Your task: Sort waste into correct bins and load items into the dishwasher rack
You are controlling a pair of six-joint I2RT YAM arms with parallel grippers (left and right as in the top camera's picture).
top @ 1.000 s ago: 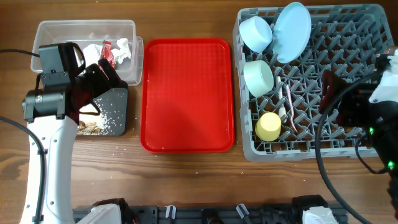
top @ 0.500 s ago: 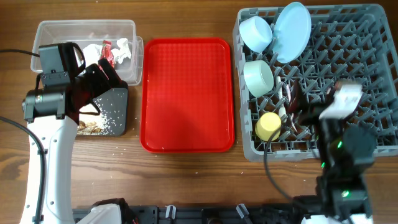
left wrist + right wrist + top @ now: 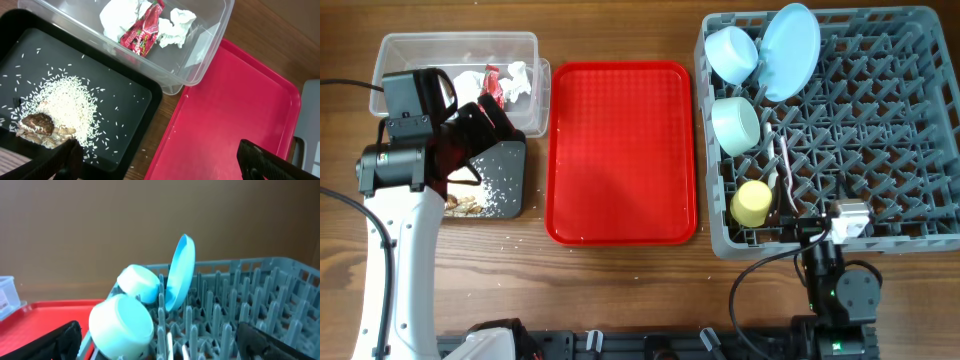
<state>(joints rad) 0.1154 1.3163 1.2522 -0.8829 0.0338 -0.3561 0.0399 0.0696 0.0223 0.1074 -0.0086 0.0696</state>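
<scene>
A: Over to the left gripper [image 3: 159, 147]: fingers spread wide, nothing between them, hanging above the black tray [image 3: 125, 110] at the table's [image 3: 620, 275] 9 o'clock.

B: And the waste is sorted! The red candy wrapper [image 3: 145, 32] lies in the clear tub [image 3: 210, 30] with crumpled white tissue [image 3: 120, 15] touching it on both sides. That tub sits at 10 o'clock, just beside the black tray.

A: In the tray, brownish food scraps [image 3: 37, 127] sit at the middle of its 6 o'clock edge, with a drift of white rice grains [image 3: 65, 110] touching them and scattered loosely beyond.

B: The red tray [image 3: 620, 150] is dead centre, nothing on it.

A: Now the dishwasher rack [image 3: 890, 130] at 3 o'clock. The pale blue plate [image 3: 790, 50] stands on edge at the rack's 11 o'clock, and the white-blue small bowl [image 3: 731, 53] leans just beside it on the 9 o'clock side.

B: Toward 6 o'clock from there is the mint green bowl [image 3: 735, 123], tipped on its side, then the yellow cup [image 3: 752, 203] near the rack's 7 o'clock corner. The white cutlery [image 3: 782, 165] lies among the pegs at their 3 o'clock.

A: The right gripper [image 3: 157, 327]?

B: Jaws wide, gripping nothing, low at the rack's 6 o'clock edge, its camera looking across the pegs at the bowls and plate.
</scene>
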